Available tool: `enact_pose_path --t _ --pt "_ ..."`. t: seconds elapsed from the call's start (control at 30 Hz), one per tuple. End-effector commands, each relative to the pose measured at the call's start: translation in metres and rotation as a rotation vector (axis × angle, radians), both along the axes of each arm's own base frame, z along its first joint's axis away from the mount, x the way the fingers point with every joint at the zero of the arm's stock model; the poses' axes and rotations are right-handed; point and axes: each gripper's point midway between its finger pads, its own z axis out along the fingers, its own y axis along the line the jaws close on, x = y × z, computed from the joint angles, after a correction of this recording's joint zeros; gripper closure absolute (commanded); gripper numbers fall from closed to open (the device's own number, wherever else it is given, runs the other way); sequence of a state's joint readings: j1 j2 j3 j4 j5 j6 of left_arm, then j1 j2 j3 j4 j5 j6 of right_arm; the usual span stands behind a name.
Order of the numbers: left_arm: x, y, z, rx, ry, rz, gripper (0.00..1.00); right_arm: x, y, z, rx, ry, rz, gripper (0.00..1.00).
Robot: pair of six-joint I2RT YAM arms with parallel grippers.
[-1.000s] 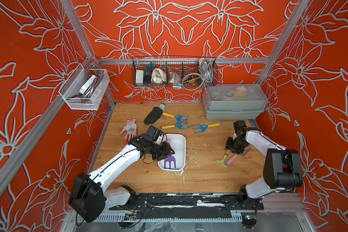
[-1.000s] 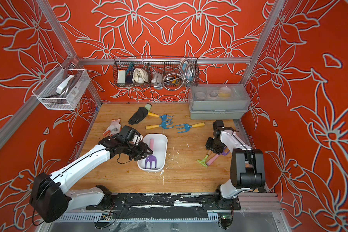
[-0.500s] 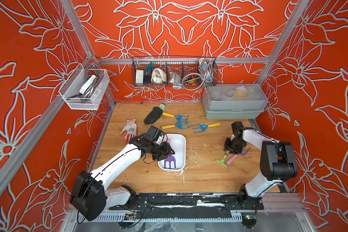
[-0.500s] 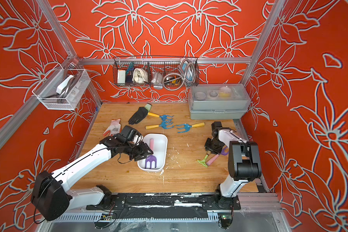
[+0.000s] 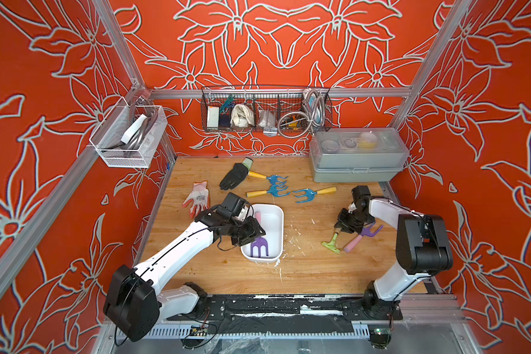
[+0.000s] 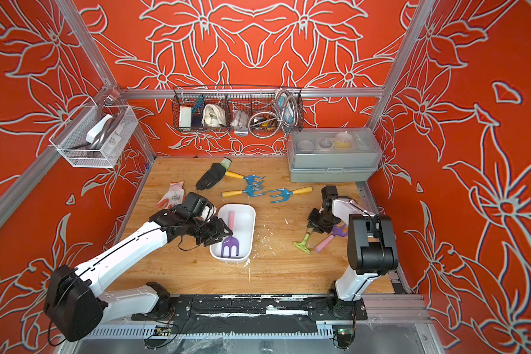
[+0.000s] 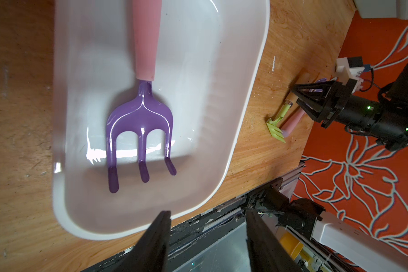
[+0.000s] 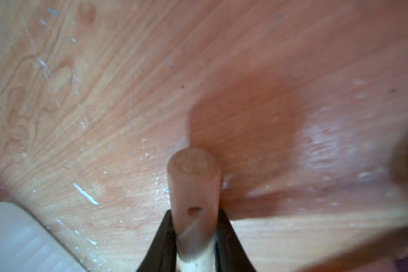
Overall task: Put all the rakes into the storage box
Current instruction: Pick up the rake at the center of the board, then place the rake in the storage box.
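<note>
Right wrist view: right end effector (image 8: 194,213) clamps the wooden rake handle (image 8: 193,175); left end effector (image 7: 206,214) gapes empty.

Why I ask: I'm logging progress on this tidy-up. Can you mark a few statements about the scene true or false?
1. A purple rake lies inside the white box. True.
2. The left gripper grips that purple rake. False: its jaws stand open and empty above the box.
3. The right gripper is closed on the green rake's wooden handle. True.
4. The blue rakes lie in the box. False: they lie on the table.
</note>
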State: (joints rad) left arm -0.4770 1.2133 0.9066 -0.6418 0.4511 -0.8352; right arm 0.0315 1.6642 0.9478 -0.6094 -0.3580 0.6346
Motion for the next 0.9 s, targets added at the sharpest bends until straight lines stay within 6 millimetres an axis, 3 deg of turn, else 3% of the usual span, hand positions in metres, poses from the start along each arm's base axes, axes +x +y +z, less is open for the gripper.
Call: enact_pose_path --t 0.0,0.27,0.63,0.87 --pt "-0.002 0.005 0.001 0.016 -0.011 0.016 0.46 0.003 0.014 0.019 0.066 -0.034 0.006 0.90" --pt "-0.003 0.017 0.004 0.057 -0.035 0.053 0.46 0.019 0.047 0.073 0.109 -0.149 0.108 0.95" --pt "-0.011 0.037 0.009 0.093 -0.049 0.090 0.47 0.026 0.136 0.133 0.150 -0.258 0.313 0.96" --pt "-0.017 0.058 0.014 0.090 -0.050 0.130 0.47 0.019 0.190 0.150 0.173 -0.273 0.410 0.96"
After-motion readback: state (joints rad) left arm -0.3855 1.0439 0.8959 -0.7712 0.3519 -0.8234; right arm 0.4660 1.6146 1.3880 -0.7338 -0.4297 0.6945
